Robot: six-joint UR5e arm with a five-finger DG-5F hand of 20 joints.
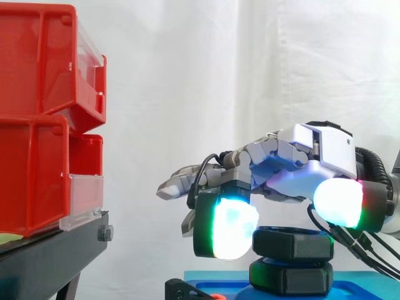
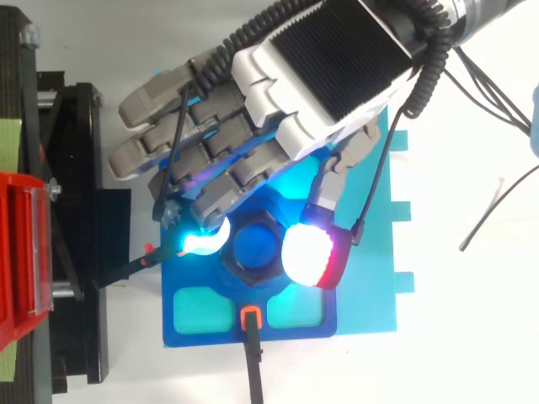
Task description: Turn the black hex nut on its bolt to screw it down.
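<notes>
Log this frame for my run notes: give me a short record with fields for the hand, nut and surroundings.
hand: over the nut, arm entering from the side view's right
nut: black hex, around the bolt
bolt: blue, standing on the blue base
grasp: none
background: red bins stacked on a black stand

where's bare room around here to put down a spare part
Bare: the white table right of the teal plate, widest in the top view's lower right. Crowded: around the nut, under the hand, and the narrow strip between blue base and stand.
</notes>
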